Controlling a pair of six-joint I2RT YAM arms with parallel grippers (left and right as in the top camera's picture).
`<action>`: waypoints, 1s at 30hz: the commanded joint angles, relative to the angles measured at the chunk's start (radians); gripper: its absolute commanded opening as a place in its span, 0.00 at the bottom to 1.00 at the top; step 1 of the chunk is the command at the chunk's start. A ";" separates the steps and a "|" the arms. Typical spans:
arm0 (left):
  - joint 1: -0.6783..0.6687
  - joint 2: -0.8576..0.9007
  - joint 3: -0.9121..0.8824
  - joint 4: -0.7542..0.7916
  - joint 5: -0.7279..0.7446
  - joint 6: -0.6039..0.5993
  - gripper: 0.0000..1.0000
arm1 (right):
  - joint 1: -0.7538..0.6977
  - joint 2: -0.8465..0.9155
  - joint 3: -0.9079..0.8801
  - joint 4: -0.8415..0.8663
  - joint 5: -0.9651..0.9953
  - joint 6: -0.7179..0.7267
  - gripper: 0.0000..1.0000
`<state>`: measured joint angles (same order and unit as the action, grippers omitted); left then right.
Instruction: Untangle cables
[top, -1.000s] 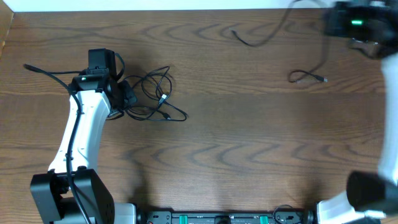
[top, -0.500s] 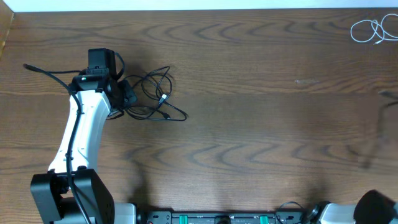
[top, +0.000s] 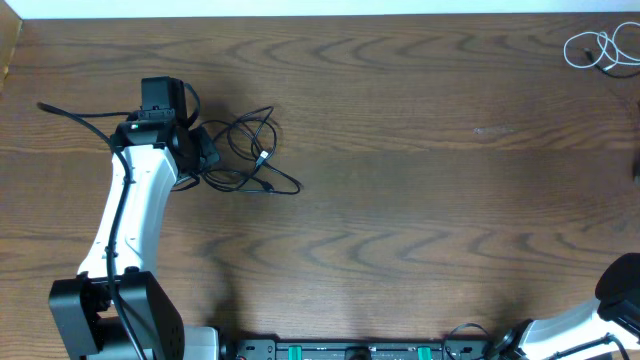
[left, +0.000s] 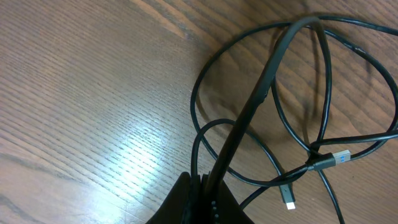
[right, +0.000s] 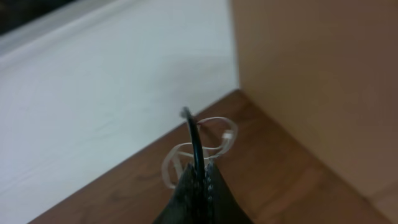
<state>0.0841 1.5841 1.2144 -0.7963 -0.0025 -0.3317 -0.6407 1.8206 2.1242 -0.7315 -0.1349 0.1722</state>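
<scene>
Dark wood-grain table (top: 420, 200), white surface (right: 81, 81) beyond. Left gripper (left: 202, 186) clenches a black cable (left: 262, 93) running up-right from the jaws. Right gripper (right: 200, 177) pinches a black cord (right: 194, 140) standing upright, white cable (right: 229, 135) coiled just past.

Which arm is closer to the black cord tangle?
Left. Its gripper is clamped on the black tangle; the right arm is at the table's far right edge, holding another black cord.

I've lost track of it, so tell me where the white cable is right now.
Overhead view: the white cable lies coiled at the table's far right corner, well apart from the black tangle by the left claw.
</scene>
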 joint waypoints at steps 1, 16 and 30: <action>0.004 0.006 0.026 0.003 -0.006 0.013 0.08 | -0.024 -0.017 0.007 -0.006 0.175 0.034 0.01; 0.004 0.006 0.026 0.024 -0.006 0.013 0.08 | -0.130 0.177 0.006 -0.137 0.331 0.258 0.01; 0.004 0.006 0.026 0.031 -0.006 0.013 0.08 | -0.123 0.397 0.006 -0.197 0.240 0.276 0.01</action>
<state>0.0841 1.5841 1.2144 -0.7647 -0.0025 -0.3317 -0.7692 2.2009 2.1250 -0.9268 0.1459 0.4358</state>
